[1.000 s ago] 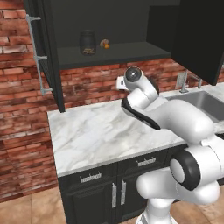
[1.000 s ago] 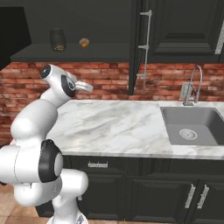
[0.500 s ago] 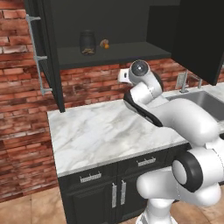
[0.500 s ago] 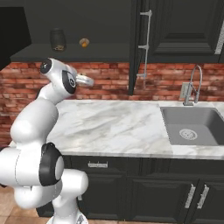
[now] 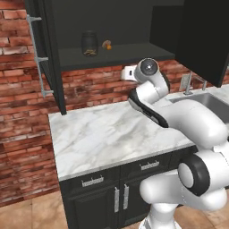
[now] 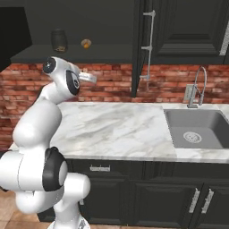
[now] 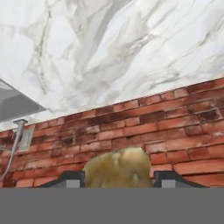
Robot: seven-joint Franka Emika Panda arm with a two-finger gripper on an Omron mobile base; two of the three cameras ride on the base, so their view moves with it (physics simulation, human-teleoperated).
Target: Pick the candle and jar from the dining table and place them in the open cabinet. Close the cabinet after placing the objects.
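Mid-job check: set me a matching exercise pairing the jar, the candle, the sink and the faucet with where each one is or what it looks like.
Things:
1. jar
2. candle
3. sink
4. faucet

Descriptions:
A. yellowish, held in the gripper
B. silver, rising in front of the brick wall
C. dark and rounded, on the cabinet shelf
D. grey, set into the marble top

Pairs: 1-C, 2-A, 3-D, 4-B
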